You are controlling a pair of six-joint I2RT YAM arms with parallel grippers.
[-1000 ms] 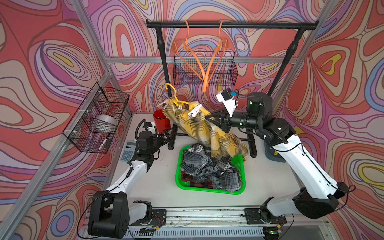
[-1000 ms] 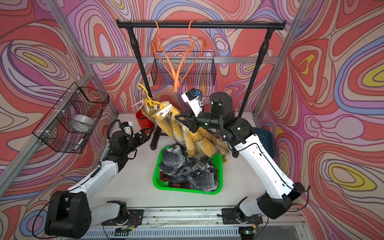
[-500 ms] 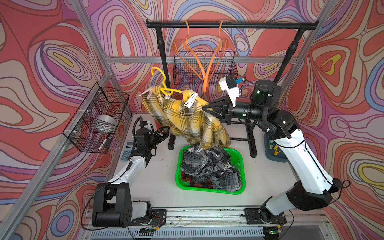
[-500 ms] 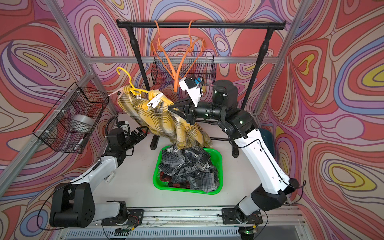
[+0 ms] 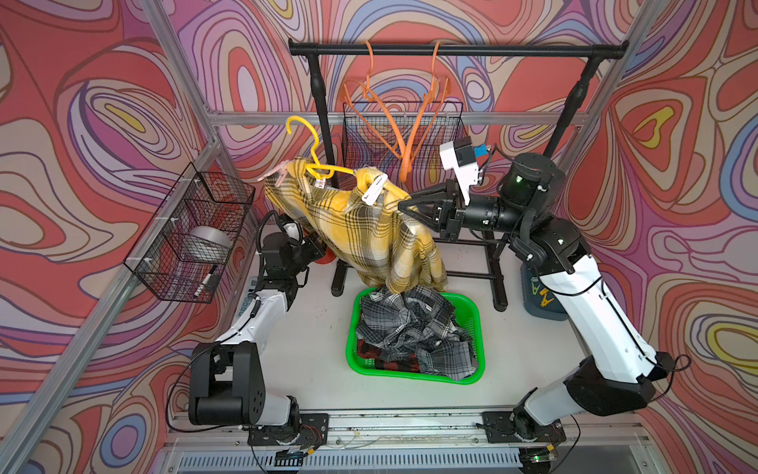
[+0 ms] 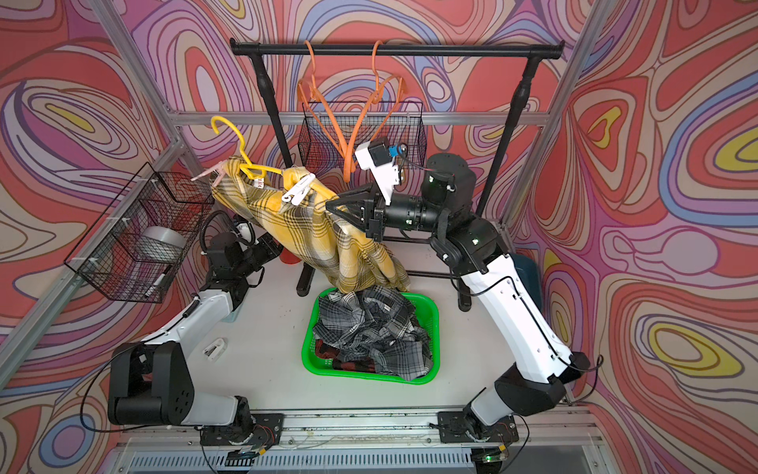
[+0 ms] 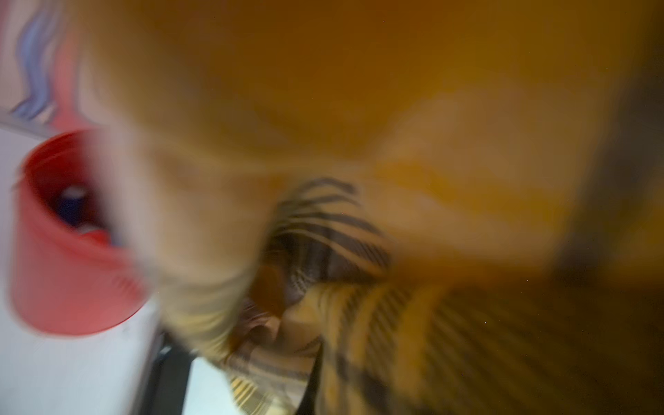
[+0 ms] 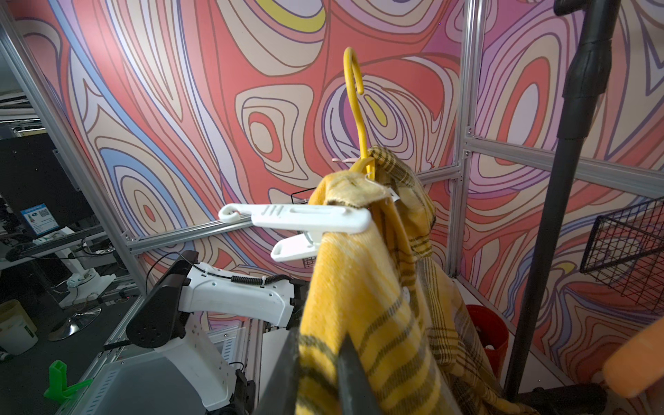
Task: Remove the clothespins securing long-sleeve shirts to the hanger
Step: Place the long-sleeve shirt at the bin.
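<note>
Nearest, a green plastic basket [image 5: 353, 361] sits on the white table [image 5: 311, 361]. In it lie a grey plaid shirt [image 5: 410, 328] and, under it, a red-and-black check shirt [image 5: 381, 363]. One loose white clip [image 6: 215, 349] lies on the table beside the left arm [image 6: 205, 312].

Just behind the basket, the yellow-and-black plaid shirt [image 5: 361, 230] hangs on a thin yellow plastic hanger [image 5: 316, 152], up in the air. Its bottom comes down to the basket's back edge; I cannot tell if it touches. The right gripper [image 5: 404, 204] is clamped on the shirt at one end of the hanger and holds it all up. The left gripper is tucked under the shirt, where the top views show only part of it. Its own camera sees mostly blurry yellow cloth. It is closed tight, but I cannot tell if it has anything.

Two clips are on the hanger: a white plastic clothespin [image 8: 298, 217] on the shoulder near the right gripper, and a pale pink clothespin [image 5: 275, 176] on the other shoulder.

I think the clips are light, hard and a bit slick, with a strong spring. Squeeze the two free tails that stick out, not the biting end. The shirt is soft and floppy and may swing, so the hanger needs a firm hold.

Farthest back, a black metal rack [image 5: 451, 49] carries two orange hangers [image 5: 406, 135].
</note>
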